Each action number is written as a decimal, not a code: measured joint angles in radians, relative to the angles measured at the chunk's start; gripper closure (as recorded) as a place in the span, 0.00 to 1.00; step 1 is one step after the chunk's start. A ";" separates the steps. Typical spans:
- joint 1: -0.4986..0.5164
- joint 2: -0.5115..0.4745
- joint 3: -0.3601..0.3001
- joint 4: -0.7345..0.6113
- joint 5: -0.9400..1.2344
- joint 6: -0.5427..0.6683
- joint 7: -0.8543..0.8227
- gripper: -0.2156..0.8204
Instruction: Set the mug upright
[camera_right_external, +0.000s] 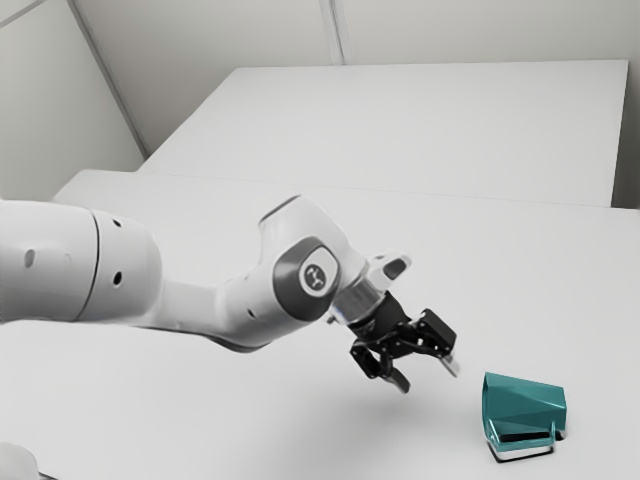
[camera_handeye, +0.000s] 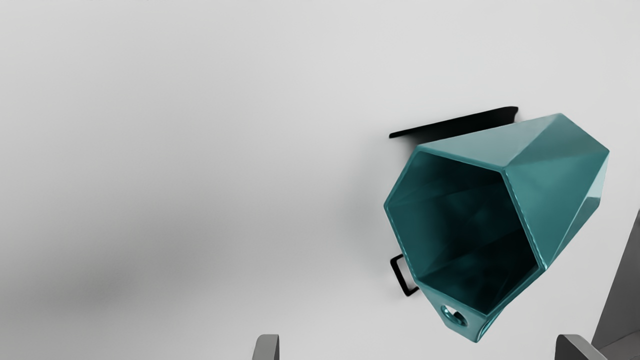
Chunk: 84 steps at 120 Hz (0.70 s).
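Arm (camera_right_external: 190, 303): enters from exterior view's left, forearm roughly level, wrist joint bent. Hand pitched obliquely downward, aimed toward exterior view's right. Tool (camera_right_external: 428, 377): raised above counter (camera_right_external: 250, 420), fingers spread apart, clear of mug (camera_right_external: 525, 402). Mug: lying on side on counter, beyond tool toward exterior view's right; open mouth faces tool side, handle (camera_right_external: 525, 447) toward exterior camera.
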 joint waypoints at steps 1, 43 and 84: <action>-0.002 0.001 -0.001 0.001 -0.002 0.003 0.000 0.21; -0.049 0.040 -0.011 0.019 -0.074 0.091 0.001 0.21; -0.068 0.099 -0.040 0.071 -0.109 0.123 0.012 0.21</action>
